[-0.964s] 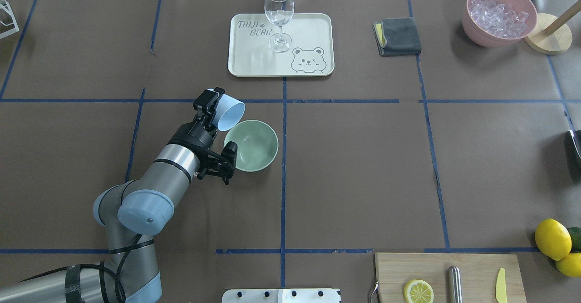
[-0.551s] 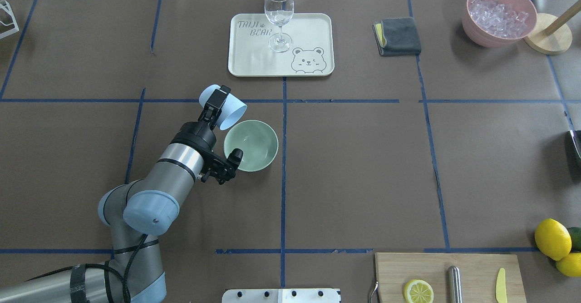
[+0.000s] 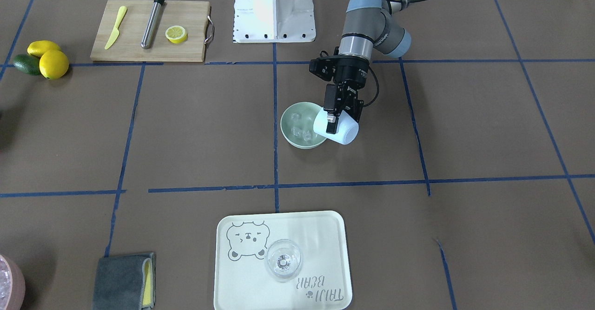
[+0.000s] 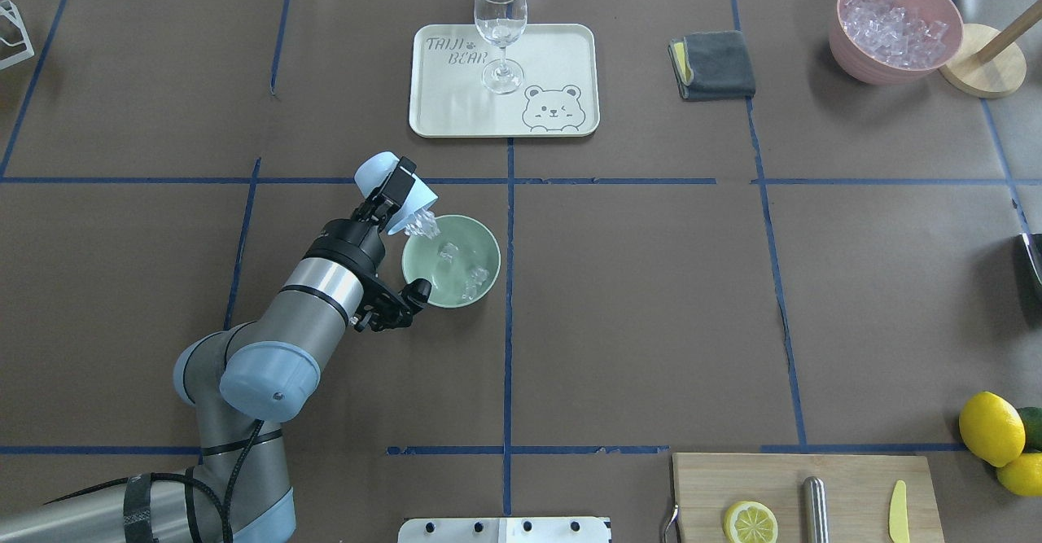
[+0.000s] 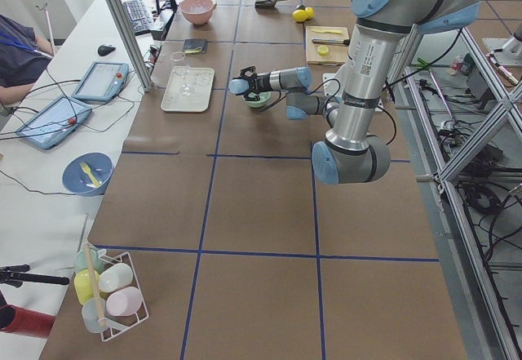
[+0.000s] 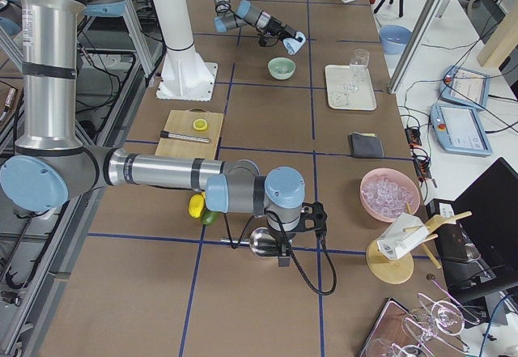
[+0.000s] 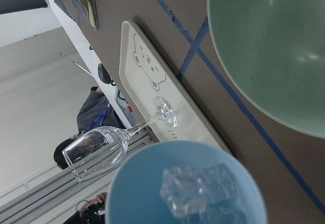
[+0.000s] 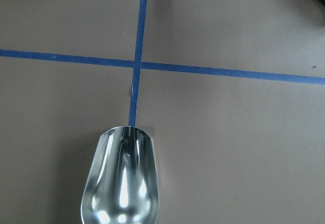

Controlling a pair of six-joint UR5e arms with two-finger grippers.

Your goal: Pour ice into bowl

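Observation:
My left gripper (image 4: 394, 193) is shut on a light blue cup (image 4: 383, 175), held tipped on its side over the far-left rim of the pale mint-green bowl (image 4: 490, 251). Clear ice cubes (image 4: 422, 224) are spilling from the cup's mouth, and a few lie inside the bowl (image 3: 290, 132). In the left wrist view some ice (image 7: 195, 193) is still in the cup (image 7: 147, 183), with the bowl (image 7: 274, 46) below. My right gripper (image 6: 285, 242) shows only in the exterior right view, beside a metal scoop (image 8: 122, 183); I cannot tell whether it is open or shut.
A cream tray (image 4: 427, 120) with a wine glass (image 4: 500, 22) stands beyond the bowl. A grey cloth (image 4: 712, 64) and a pink bowl of ice-like pieces (image 4: 894, 26) are at the far right. A cutting board (image 4: 847, 478) and lemons (image 4: 991, 427) are at the near right.
The cup has tipped further toward the bowl. Ice now falls from it, and cubes lie in the bowl, which held none before. The wrist has rotated a little.

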